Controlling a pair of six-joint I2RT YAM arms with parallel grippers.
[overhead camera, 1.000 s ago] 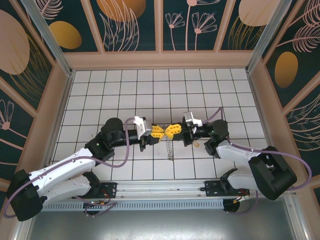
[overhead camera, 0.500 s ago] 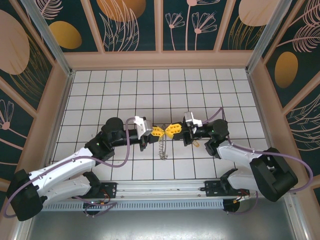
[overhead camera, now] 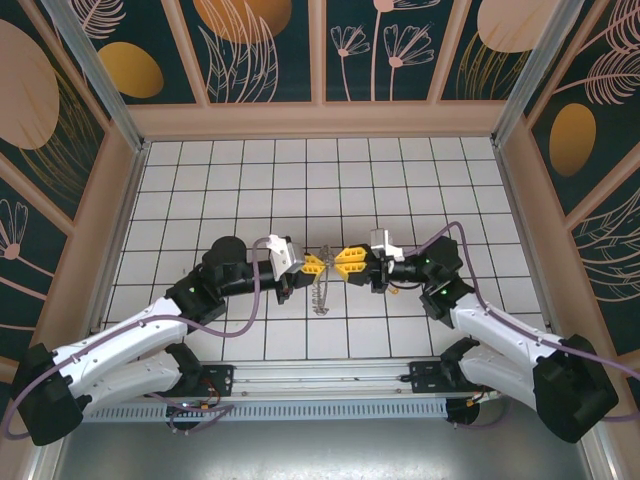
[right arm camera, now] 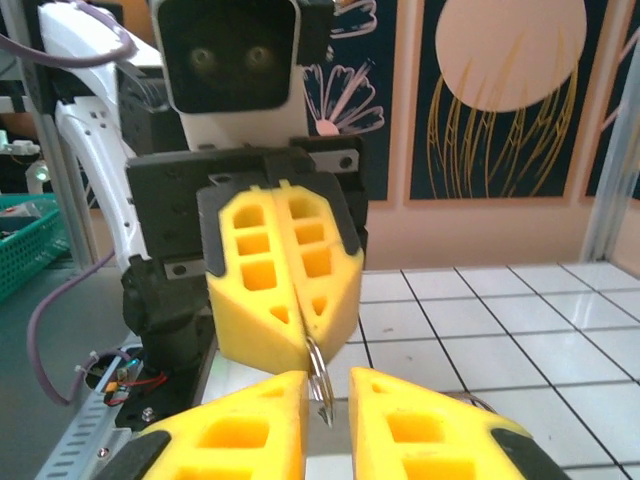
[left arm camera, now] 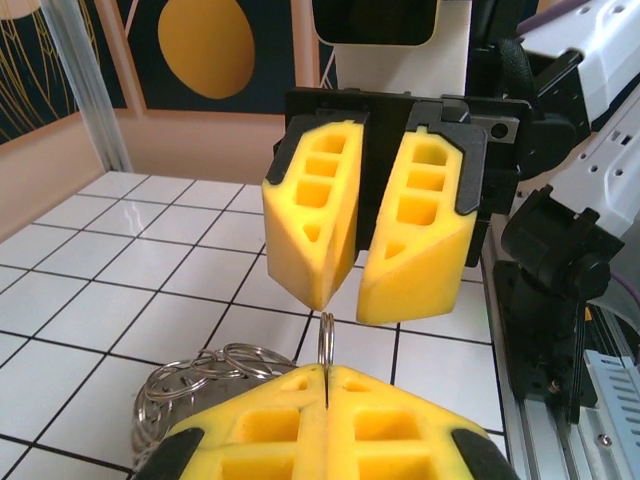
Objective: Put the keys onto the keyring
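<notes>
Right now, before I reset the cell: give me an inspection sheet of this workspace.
Surface: white tiled table, dark grid lines.
Job's things: keyring pinched edge-on, linked silvery rings below it; keys not made out.
Clutter: nothing seen.
Grippers: left gripper shut on keyring; right gripper open, jaws either side of it.
Cables: purple cables looped along both arms.
Surroundings: floral-panelled walls, metal rail at near edge.
</notes>
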